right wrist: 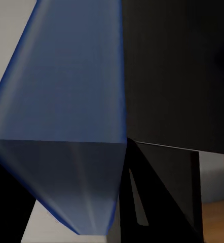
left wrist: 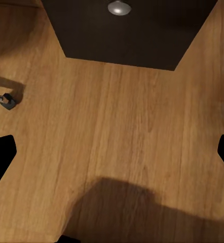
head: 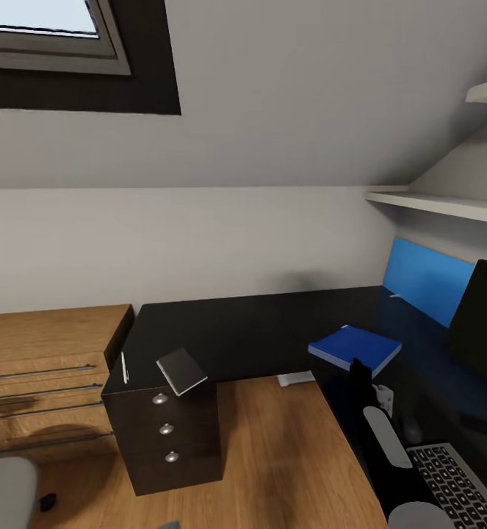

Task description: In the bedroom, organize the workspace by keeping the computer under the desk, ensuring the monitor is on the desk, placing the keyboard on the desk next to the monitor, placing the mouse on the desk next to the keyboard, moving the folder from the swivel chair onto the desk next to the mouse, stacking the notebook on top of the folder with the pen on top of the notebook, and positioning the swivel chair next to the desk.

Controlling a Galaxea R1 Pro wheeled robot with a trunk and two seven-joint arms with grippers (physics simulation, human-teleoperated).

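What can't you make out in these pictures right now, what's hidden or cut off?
- Monitor: head view, cut off by the right edge.
- Keyboard: head view, cut off at the bottom right corner.
- Right gripper's grip on the folder: the arm hides it in the head view, the folder in the right wrist view.
- Chair: head view, cut off at the bottom left corner.

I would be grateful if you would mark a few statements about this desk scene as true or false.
1. The blue folder lies on the black desk. True.
2. The notebook is stacked on the folder. False: it sits apart, at the desk corner above the drawers, overhanging the edge.
3. The pen lies on the desk beside the notebook. True.
4. The keyboard is on the floor. False: it rests on the desk in front of the monitor.
5. The left gripper holds the pen. False: it is open over bare wood floor.
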